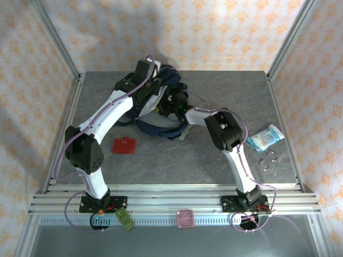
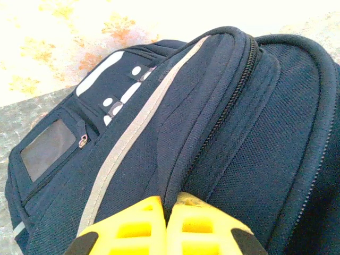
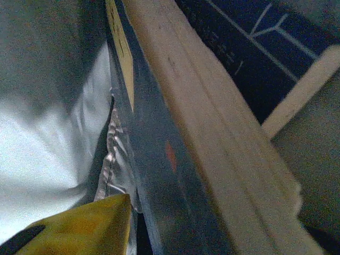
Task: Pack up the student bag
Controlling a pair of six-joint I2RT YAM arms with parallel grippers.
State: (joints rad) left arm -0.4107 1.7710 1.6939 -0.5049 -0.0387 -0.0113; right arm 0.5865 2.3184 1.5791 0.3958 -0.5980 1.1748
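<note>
— Around the bag (image 1: pixel 155 127), far at table's 12 o'clock?
— Red pouch (image 1: pixel 124 145) at its 7 o'clock; packet (image 1: pixel 266 137) and scissors (image 1: pixel 266 159) at 4, well apart.
— Grippers?
— Left gripper (image 2: pixel 169 223) pinched together on bag fabric beside zipper. Right gripper (image 1: pixel 172 105) inside bag's 3 o'clock side, against book (image 3: pixel 212 133); spread impossible to tell.

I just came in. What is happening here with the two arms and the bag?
Two robot arms are packing the student bag on the table. The left gripper is shut on a fold of its fabric beside a zipper. The right gripper reaches inside, next to what looks like a book; I cannot tell whether it is open. A red flat item, a packet and scissors lie outside the bag.
</note>
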